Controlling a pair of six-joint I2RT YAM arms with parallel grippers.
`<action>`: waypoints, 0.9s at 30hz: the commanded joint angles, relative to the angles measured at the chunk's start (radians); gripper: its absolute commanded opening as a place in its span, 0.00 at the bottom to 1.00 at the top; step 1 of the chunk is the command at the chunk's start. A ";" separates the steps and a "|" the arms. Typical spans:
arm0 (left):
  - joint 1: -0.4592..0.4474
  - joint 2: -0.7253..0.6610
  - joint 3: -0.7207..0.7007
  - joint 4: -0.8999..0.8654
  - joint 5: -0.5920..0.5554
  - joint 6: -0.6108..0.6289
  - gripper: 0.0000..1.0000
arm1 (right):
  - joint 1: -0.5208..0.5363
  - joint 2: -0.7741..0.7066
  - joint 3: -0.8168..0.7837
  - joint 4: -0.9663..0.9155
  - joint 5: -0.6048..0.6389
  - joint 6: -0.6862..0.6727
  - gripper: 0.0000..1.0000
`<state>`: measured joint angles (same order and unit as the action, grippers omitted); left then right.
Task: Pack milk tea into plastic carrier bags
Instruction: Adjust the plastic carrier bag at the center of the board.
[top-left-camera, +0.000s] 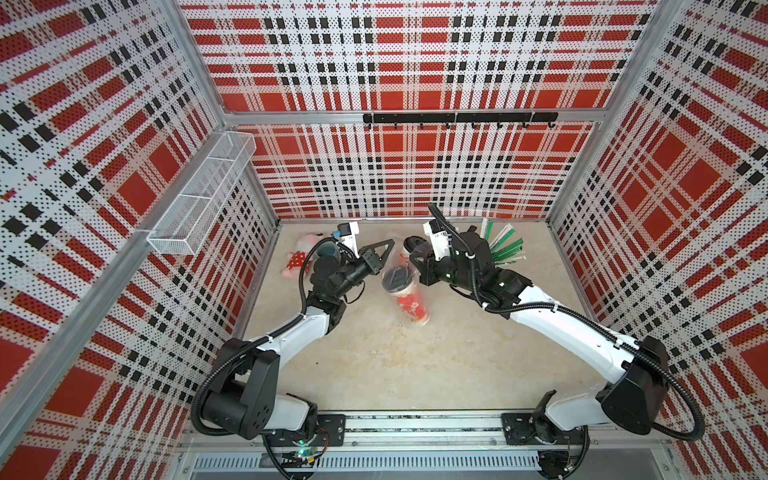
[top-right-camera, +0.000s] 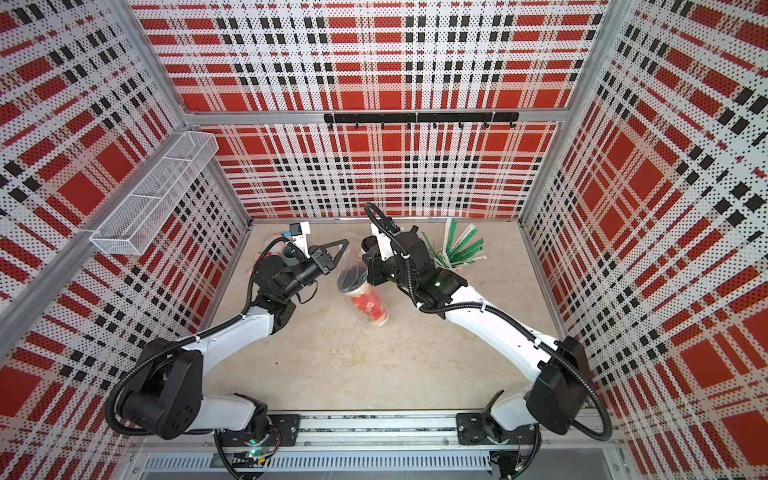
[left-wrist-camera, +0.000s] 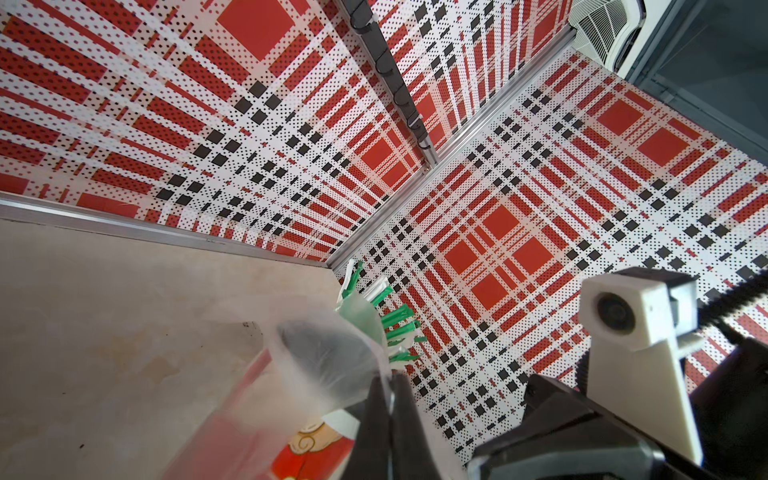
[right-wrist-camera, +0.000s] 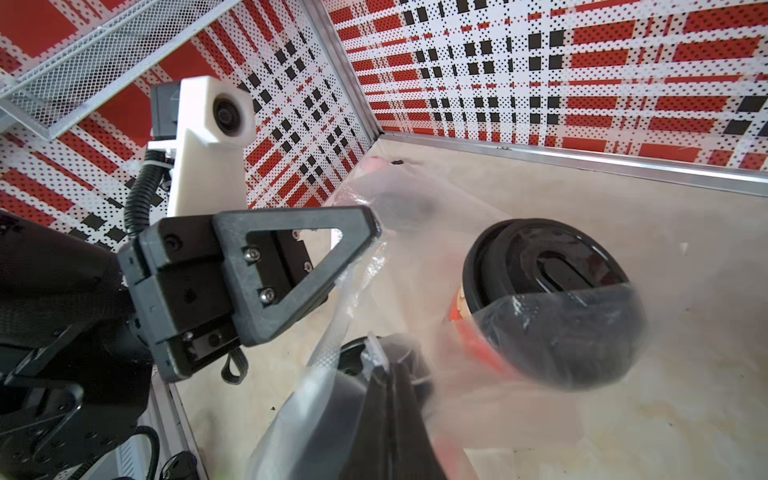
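Currently both arms meet over the back half of the table (top-left-camera: 415, 374), each pinching the same plastic carrier bag (right-wrist-camera: 411, 249). The left gripper (left-wrist-camera: 390, 380) has its fingers pressed together, with a thin fold of film caught between the tips. In its wrist view the bagged milk tea cup (top-left-camera: 409, 305) lies just beside and beyond those tips. Its black dome lid (left-wrist-camera: 324, 361) is blurred behind the plastic, and its red print shows close against one finger.

The right gripper (right-wrist-camera: 384, 374) is likewise closed, with a strip of film clamped at its tips. In its wrist view the lid sits right behind the finger tips, partly hidden by them. What shows of it is veiled by film.

In both top views the cup sits between the two grippers and a little nearer the robot's base, wrapped in the bag. It leans with its lid toward the left arm. Whether its cream base touches the table I cannot tell. So far as the views show, both pairs of fingers grip film only, not the cup itself.

A second milk tea cup (top-left-camera: 404, 251) stands just behind, close to the right gripper and partly hidden by it.
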<state>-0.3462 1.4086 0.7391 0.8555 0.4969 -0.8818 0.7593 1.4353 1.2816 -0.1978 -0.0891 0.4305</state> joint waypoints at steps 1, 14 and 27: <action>-0.008 0.030 -0.014 0.042 0.030 0.021 0.00 | 0.008 0.008 -0.015 0.035 -0.006 -0.018 0.00; -0.029 0.033 0.059 -0.001 0.031 0.074 0.00 | 0.015 -0.003 0.068 0.015 0.039 -0.091 0.00; -0.033 0.063 0.030 -0.014 -0.005 0.072 0.00 | 0.015 -0.026 -0.209 0.198 -0.049 -0.068 0.00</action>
<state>-0.3729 1.4841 0.7967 0.8356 0.5095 -0.8333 0.7696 1.4536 1.0813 -0.0853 -0.1200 0.3645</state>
